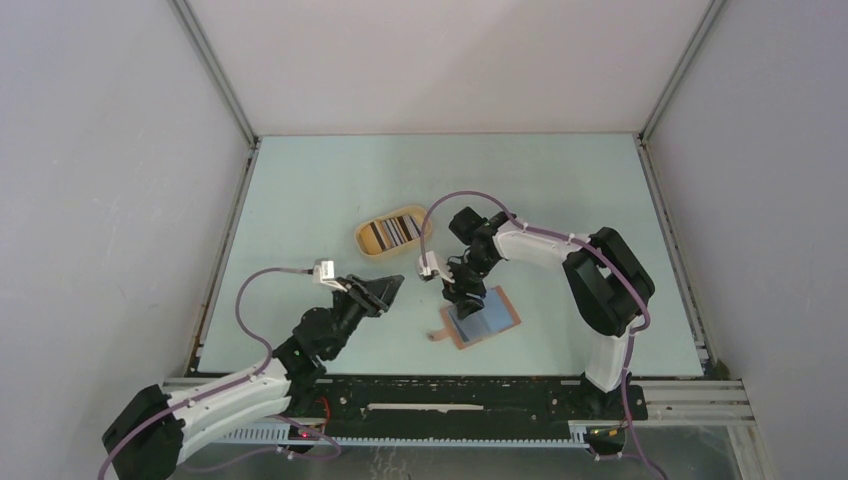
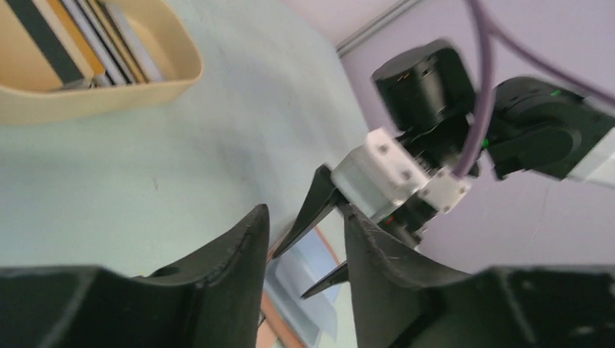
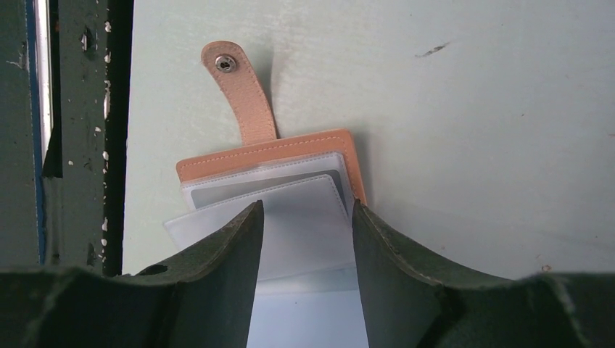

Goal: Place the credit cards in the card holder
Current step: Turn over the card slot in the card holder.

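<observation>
The card holder (image 1: pixel 503 318) lies open on the table, tan-orange with a snap tab (image 3: pixel 239 90) and clear plastic sleeves (image 3: pixel 290 206) fanned out. My right gripper (image 1: pixel 462 300) is open right over it; in the right wrist view (image 3: pixel 308 214) its fingers straddle the top sleeve with nothing clamped. My left gripper (image 1: pixel 393 287) is open and empty, just left of the holder, pointing at it. In the left wrist view (image 2: pixel 304 221) the holder's sleeves (image 2: pixel 308 286) and the right gripper's fingers (image 2: pixel 308 210) show between the jaws. The credit cards (image 1: pixel 395 231) stand in the oval tan tray.
The oval tan tray (image 1: pixel 366 240) sits behind the two grippers, also at upper left in the left wrist view (image 2: pixel 109 98). White walls and metal rails bound the table. The table's dark front rail (image 3: pixel 72 145) runs just in front of the holder.
</observation>
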Motion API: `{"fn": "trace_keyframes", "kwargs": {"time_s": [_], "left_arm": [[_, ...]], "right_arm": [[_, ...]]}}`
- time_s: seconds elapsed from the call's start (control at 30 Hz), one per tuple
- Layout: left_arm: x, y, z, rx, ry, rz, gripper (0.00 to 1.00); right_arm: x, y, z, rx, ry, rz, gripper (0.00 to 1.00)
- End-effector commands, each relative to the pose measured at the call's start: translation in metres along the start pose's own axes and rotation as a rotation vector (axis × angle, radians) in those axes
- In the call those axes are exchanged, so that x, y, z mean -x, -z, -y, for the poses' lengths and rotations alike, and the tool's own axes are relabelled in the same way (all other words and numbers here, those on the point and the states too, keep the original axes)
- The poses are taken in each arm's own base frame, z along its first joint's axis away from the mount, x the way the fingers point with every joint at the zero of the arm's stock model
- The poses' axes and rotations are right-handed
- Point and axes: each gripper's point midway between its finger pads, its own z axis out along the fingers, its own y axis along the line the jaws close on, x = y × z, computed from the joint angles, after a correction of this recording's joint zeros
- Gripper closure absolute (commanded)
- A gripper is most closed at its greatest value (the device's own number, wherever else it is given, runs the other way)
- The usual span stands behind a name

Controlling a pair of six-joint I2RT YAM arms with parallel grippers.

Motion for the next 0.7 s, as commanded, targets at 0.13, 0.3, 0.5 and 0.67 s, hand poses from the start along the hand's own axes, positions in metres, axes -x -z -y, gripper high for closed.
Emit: {"fn": "trace_keyframes", "kwargs": {"time_s": [0.13, 0.3, 0.5, 0.67], "left_arm": [[-0.049, -0.004, -0.014, 0.077, 0.066, -0.222, 0.84], [-0.069, -0.011, -0.003, 0.032, 0.104, -0.308, 0.96], [-0.084, -0.024, 0.015, -0.042, 0.137, -0.368, 1.0], [-0.1, -0.03, 0.021, -0.065, 0.168, -0.422, 1.0]], "right_arm": [[0.019, 0.019, 0.002, -0.023, 0.038, 0.053, 0.45], [0.018, 0.02, 0.001, -0.02, 0.036, 0.054, 0.45], [0.018, 0.022, 0.002, -0.023, 0.031, 0.059, 0.46], [0.019, 0.022, 0.001, -0.022, 0.03, 0.063, 0.46]]}}
